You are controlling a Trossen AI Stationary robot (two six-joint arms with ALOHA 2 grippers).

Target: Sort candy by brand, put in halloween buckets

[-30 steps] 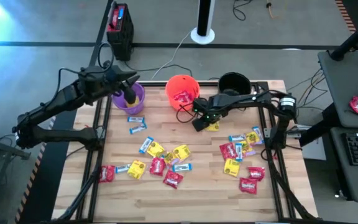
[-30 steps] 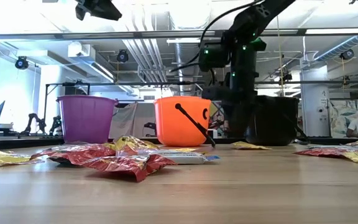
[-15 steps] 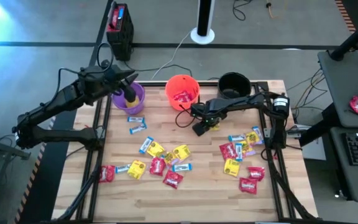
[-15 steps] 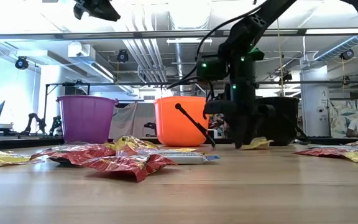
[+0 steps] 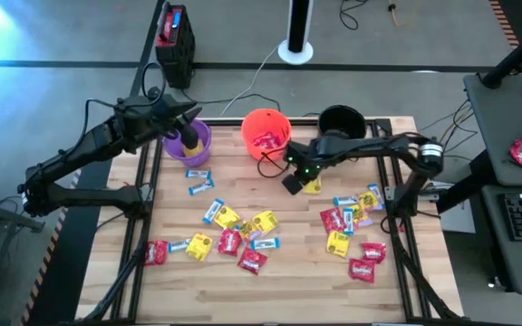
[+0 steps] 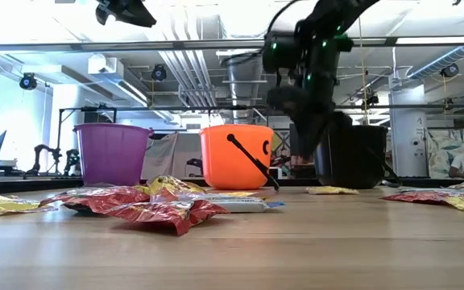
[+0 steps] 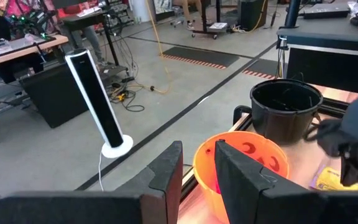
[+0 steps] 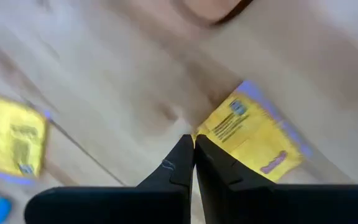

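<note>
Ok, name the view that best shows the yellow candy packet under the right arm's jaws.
The right wrist view: the flat yellow wrapped packet lies on the wood beside the shut, empty jaws. The high view shows it partly hidden; the low view shows an edge-on sliver; the left wrist view catches a corner.

1. The left arm is reaching in from the left side, its left gripper (image 5: 188, 138) hanging high above the table's far left corner with a narrow gap between its fingers (image 7: 166, 171).
2. The right arm is stretching leftward across the far half, its right gripper (image 5: 293, 182) pointing down with fingertips (image 8: 192, 144) pressed together, empty.
</note>
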